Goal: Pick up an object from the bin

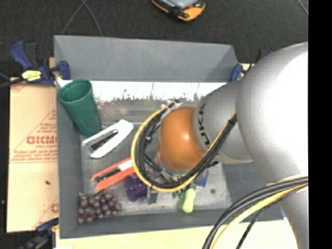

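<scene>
While its silver arm (270, 113) bends in from the right over a grey metal bin (67, 139), a KUKA robot's wrist hangs low above the bin's near half, capped by an orange cover (179, 139) and ringed by yellow and black cables (136, 144). The wrist points straight down, a posture that suits a pick from above. The pincer (153, 192) sits under the cover and is largely hidden by it. Whether it is released or clenched cannot be told, and no object shows in its grasp.

The bin's contents lie loose on the floor, most of them apart from one another, which should allow any one to be taken singly. A green cup (80, 107) leans in the far left corner. Nearer the wrist lie a white-and-black tool (107, 138) and an orange-handled tool (111, 174), both at a slant. A bunch of dark grapes (97, 205) rests by the near left wall.

Closest to the pincer is a small purple piece (136, 190), just beside it on the view's left and close to the tip of the orange-handled tool. A yellow-green object (188, 201) lies near on the other side, with a blue item (201, 179) partly tucked under the cables. By position, the purple piece looks the likeliest candidate, though which one is meant cannot be told.
</scene>
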`<state>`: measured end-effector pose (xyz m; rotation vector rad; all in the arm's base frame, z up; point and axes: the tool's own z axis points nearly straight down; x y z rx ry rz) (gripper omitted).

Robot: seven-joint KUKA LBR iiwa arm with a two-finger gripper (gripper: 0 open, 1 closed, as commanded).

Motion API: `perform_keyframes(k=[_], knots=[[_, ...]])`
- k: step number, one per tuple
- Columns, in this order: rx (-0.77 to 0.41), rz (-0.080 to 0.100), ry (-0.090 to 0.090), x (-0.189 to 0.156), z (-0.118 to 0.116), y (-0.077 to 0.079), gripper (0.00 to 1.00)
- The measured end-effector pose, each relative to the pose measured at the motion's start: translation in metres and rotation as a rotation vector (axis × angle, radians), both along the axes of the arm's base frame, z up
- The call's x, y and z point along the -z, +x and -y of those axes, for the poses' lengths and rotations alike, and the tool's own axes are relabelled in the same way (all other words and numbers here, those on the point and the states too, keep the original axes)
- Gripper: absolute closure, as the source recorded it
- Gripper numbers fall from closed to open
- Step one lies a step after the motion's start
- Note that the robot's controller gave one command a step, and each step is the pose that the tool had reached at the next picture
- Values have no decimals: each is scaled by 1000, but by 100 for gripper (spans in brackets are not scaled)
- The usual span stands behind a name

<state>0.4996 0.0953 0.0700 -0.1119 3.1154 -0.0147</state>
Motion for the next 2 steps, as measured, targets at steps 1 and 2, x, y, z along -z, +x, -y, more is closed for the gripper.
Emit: perform_keyframes(k=[1,2], knots=[[0,0,0,0,0,0,100],[-287,2,-7,-19,6,5,100]])
